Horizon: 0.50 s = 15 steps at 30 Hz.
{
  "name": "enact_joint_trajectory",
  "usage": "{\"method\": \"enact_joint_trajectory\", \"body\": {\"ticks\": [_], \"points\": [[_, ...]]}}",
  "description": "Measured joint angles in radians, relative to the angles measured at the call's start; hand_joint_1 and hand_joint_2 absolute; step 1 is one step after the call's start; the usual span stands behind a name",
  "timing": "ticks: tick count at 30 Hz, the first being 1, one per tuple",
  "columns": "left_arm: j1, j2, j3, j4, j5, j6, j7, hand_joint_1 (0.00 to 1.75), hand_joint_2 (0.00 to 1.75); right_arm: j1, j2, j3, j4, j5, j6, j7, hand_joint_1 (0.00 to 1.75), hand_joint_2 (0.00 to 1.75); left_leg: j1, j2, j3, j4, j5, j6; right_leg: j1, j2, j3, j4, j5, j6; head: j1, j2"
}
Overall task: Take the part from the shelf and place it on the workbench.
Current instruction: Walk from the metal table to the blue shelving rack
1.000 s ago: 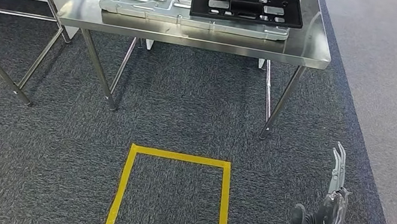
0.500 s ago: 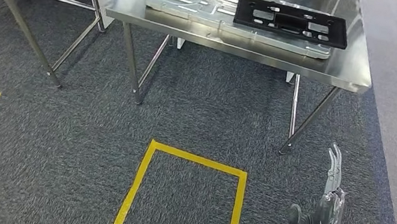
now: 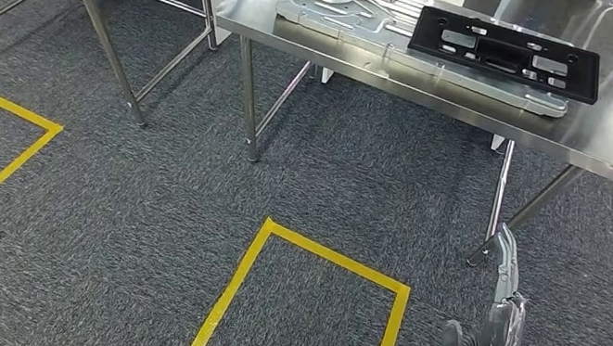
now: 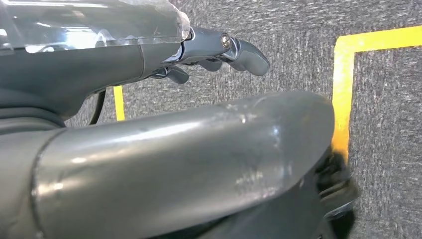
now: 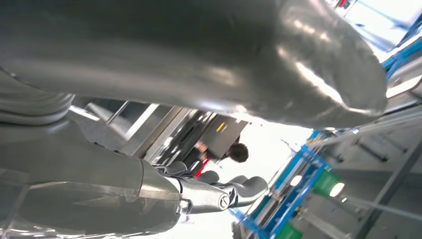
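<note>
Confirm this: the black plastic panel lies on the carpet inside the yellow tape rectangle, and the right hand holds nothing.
Not quite. The black panel lies on the silver metal plate on the steel table, not on the carpet; the head view shows it. The right hand does hold nothing.

Two steel tables (image 3: 608, 148), two yellow floor squares (image 3: 313, 254), one black part (image 3: 506, 54).

Steel workbench (image 3: 608, 148) carries grey plate (image 3: 357, 14), black part (image 3: 506, 52).

Workbench (image 3: 608, 148): shiny steel. Part (image 3: 505, 54): matt black plastic. Carpet (image 3: 138, 201): rough grey. Tape (image 3: 322, 256): yellow.
</note>
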<state>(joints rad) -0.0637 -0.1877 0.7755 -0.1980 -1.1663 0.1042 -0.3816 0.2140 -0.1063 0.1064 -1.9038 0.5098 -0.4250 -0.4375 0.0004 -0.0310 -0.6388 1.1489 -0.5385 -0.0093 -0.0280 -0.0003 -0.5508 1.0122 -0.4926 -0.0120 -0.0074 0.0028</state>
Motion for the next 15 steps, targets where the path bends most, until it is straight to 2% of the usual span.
{"method": "enact_joint_trajectory", "body": {"ticks": [2, 3, 4, 5, 6, 8, 9, 11, 12, 13, 15], "points": [[0.000, 0.000, 0.000, 0.000, 0.000, 0.004, 0.000, 0.00, 0.00, 0.003, 0.000, 0.007, -0.002, -0.001, 0.000, -0.007, 0.00, 0.00, 0.006, 0.019, -0.060, 0.125, -0.055, -0.008, 0.002, -0.027, 0.000, 0.000, -0.002, -0.003, -0.002, 0.000], [0.000, 0.000, 0.000, 0.000, 0.000, 0.005, -0.001, 0.00, 0.00, 0.003, 0.001, 0.011, -0.002, -0.003, 0.000, -0.011, 0.00, 0.00, 0.008, 0.022, -0.072, 0.151, -0.058, -0.010, 0.003, -0.039, 0.001, 0.001, -0.004, -0.003, -0.003, 0.000], [0.002, 0.000, 0.000, 0.000, 0.000, 0.007, -0.001, 0.00, 0.00, 0.004, 0.001, 0.017, -0.002, -0.006, 0.000, -0.014, 0.00, 0.00, 0.009, 0.025, -0.066, 0.140, -0.043, -0.010, 0.003, -0.051, 0.003, 0.001, -0.005, -0.002, -0.003, 0.000], [0.002, 0.001, 0.001, 0.000, 0.001, 0.009, -0.001, 0.00, 0.00, 0.004, 0.002, 0.022, -0.003, -0.011, 0.000, -0.018, 0.00, 0.00, 0.009, 0.031, -0.039, 0.089, -0.012, -0.009, 0.004, -0.063, 0.006, 0.001, -0.008, 0.000, -0.003, 0.000], [0.003, 0.002, 0.001, 0.000, 0.002, 0.010, -0.003, 0.00, 0.00, 0.004, 0.004, 0.027, -0.006, -0.017, 0.000, -0.023, 0.00, 0.00, 0.008, 0.050, -0.001, 0.016, 0.022, -0.004, 0.004, -0.074, 0.010, 0.001, -0.010, 0.003, -0.003, 0.000], [0.001, 0.004, 0.002, 0.000, 0.003, 0.012, -0.006, 0.00, 0.00, 0.004, 0.008, 0.037, -0.012, -0.025, -0.002, -0.033, 0.00, 0.00, -0.001, 0.085, 0.058, -0.100, 0.063, 0.007, 0.009, -0.093, 0.016, 0.002, -0.016, 0.011, -0.002, 0.000], [0.000, 0.005, 0.002, 0.000, 0.003, 0.013, -0.008, 0.00, 0.00, 0.005, 0.010, 0.043, -0.015, -0.027, -0.003, -0.038, 0.00, 0.00, -0.005, 0.094, 0.067, -0.123, 0.066, 0.012, 0.012, -0.101, 0.018, 0.002, -0.018, 0.016, -0.001, 0.000], [0.003, 0.006, 0.004, 0.000, 0.003, 0.016, -0.010, 0.00, 0.00, 0.005, 0.015, 0.056, -0.019, -0.033, -0.009, -0.047, 0.00, 0.00, -0.007, 0.076, 0.065, -0.130, 0.067, 0.022, 0.013, -0.118, 0.024, -0.002, -0.021, 0.027, 0.000, 0.000], [0.006, 0.006, 0.005, 0.000, 0.003, 0.017, -0.010, 0.00, 0.00, 0.005, 0.018, 0.063, -0.022, -0.035, -0.012, -0.051, 0.00, 0.00, -0.005, 0.065, 0.067, -0.135, 0.070, 0.028, 0.012, -0.114, 0.027, 0.000, -0.025, 0.033, 0.000, 0.000], [0.008, 0.007, 0.006, 0.000, 0.003, 0.019, -0.011, 0.00, 0.00, 0.005, 0.020, 0.070, -0.025, -0.036, -0.017, -0.054, 0.00, 0.00, -0.003, 0.055, 0.070, -0.140, 0.074, 0.035, 0.010, -0.096, 0.024, 0.014, -0.039, 0.038, 0.001, 0.000], [0.007, 0.007, 0.007, 0.000, 0.004, 0.023, -0.011, 0.00, 0.00, 0.006, 0.022, 0.081, -0.029, -0.036, -0.023, -0.059, 0.00, 0.00, 0.001, 0.036, 0.075, -0.147, 0.081, 0.046, 0.006, -0.040, -0.013, 0.099, -0.092, 0.043, 0.005, 0.000]]}}
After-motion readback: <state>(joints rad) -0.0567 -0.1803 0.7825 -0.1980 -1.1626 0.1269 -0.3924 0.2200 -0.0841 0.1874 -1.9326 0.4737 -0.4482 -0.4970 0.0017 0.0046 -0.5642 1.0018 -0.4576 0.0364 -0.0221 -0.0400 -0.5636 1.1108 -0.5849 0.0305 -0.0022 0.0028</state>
